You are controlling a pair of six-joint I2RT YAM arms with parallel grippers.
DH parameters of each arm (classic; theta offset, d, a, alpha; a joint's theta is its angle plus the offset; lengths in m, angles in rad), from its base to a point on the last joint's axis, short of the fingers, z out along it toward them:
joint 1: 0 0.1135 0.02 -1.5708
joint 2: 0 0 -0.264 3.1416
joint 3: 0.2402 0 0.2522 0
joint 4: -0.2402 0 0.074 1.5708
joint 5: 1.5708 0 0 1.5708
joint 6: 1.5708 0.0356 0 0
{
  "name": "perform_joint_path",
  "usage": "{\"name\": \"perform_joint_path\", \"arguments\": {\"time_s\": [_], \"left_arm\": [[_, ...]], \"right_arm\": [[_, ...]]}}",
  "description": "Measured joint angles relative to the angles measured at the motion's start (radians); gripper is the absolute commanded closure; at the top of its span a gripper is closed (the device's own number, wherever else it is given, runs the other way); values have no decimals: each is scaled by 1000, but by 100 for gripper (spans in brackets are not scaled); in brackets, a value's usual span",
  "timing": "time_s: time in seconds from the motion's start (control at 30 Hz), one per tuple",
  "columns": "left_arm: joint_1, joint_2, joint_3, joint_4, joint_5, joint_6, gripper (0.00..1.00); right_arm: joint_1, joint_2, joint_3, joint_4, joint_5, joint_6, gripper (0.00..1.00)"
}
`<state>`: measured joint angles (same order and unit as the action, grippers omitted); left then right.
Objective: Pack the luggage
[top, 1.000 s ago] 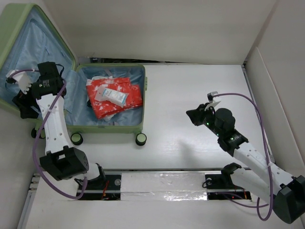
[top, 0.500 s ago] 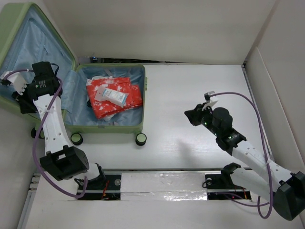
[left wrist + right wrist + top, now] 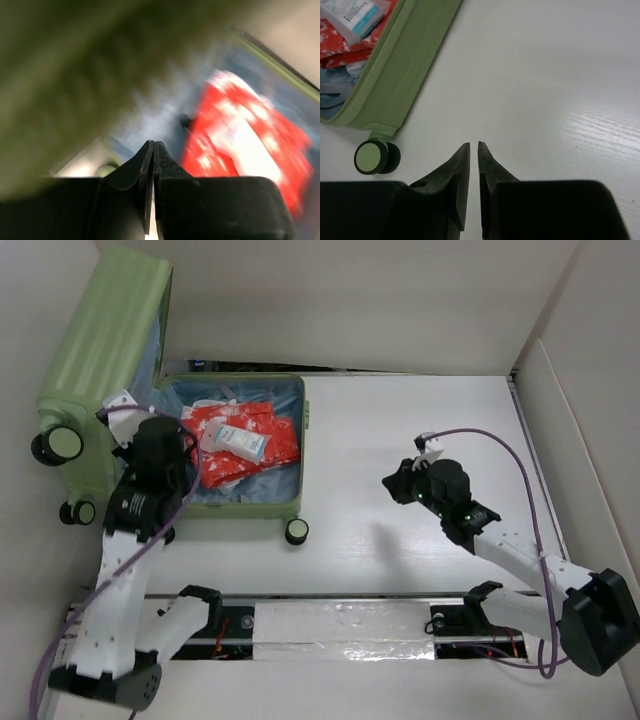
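Clenched tight with nothing between its fingers, the left gripper (image 3: 153,144) sits at the hinge side of the luggage (image 3: 240,508). The green lid (image 3: 105,340) looms close above it, though the blurred wrist view does not show whether they touch. The luggage lies at the table's (image 3: 400,420) far left, lid tipped up near vertical, red clothes (image 3: 250,455) and a white packet (image 3: 235,438) inside. The right gripper (image 3: 474,146), jaws a crack apart and empty, hovers over bare table well away. The unheld lid could drop back open or fall on the arm, and a push could slide the luggage.
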<state>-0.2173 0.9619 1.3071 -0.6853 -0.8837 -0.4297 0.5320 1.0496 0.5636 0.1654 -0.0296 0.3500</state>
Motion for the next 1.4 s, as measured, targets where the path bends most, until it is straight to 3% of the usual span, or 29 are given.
{"name": "perform_joint_path", "arguments": {"time_s": [0.03, 0.07, 0.13, 0.17, 0.2, 0.23, 0.3, 0.33, 0.43, 0.67, 0.73, 0.83, 0.9, 0.97, 1.03, 1.1, 1.13, 1.23, 1.4], "left_arm": [[-1, -66, -50, 34, 80, 37, 100], [-1, -134, -105, 71, 192, 71, 93], [0, -238, -180, 114, 423, 137, 69], [1, -276, -187, 114, 548, 161, 69], [1, -294, -185, 127, 661, 177, 77], [1, -298, -177, 142, 757, 190, 74], [1, -285, -176, 185, 955, 214, 52], [0, -278, -182, 204, 1044, 218, 26], [-13, -267, -210, 251, 1307, 208, 1], [-10, -138, -234, 334, 1866, 136, 1], [-10, -131, -253, 447, 1973, 33, 1], [-3, -142, -257, 745, 2073, -194, 1], [-3, -147, -242, 901, 2098, -299, 1], [-4, -133, -179, 951, 2079, -335, 1], [-4, -100, -55, 890, 1987, -297, 19], [-4, -45, 81, 800, 1830, -248, 38], [-5, -19, 139, 755, 1741, -225, 55], [5, 77, 295, 595, 1446, -169, 75], [135, 271, 376, 424, 1021, -115, 86]], "right_arm": [[0, 13, 2, 0, 1, 0, 82], [1, 26, 3, 1, 3, 0, 82], [6, 51, 7, 2, 6, 0, 82], [7, 63, 11, 2, 7, 0, 82], [11, 76, 16, 2, 9, 0, 82], [14, 87, 19, 3, 17, 0, 82], [23, 102, 25, 3, 32, -2, 81], [26, 106, 27, 3, 40, -3, 81], [33, 115, 31, 4, 63, -6, 78], [44, 117, 38, 2, 108, -11, 73], [46, 117, 38, 0, 124, -12, 73], [48, 112, 38, -1, 148, -13, 73], [49, 100, 38, -2, 163, -14, 78], [50, 86, 38, 1, 173, -16, 83], [51, 76, 37, 5, 180, -17, 96], [51, 71, 37, 7, 181, -18, 100], [51, 71, 37, 7, 181, -19, 100], [52, 68, 37, 5, 180, -23, 100], [66, 24, 27, 13, 172, -31, 100]]}}
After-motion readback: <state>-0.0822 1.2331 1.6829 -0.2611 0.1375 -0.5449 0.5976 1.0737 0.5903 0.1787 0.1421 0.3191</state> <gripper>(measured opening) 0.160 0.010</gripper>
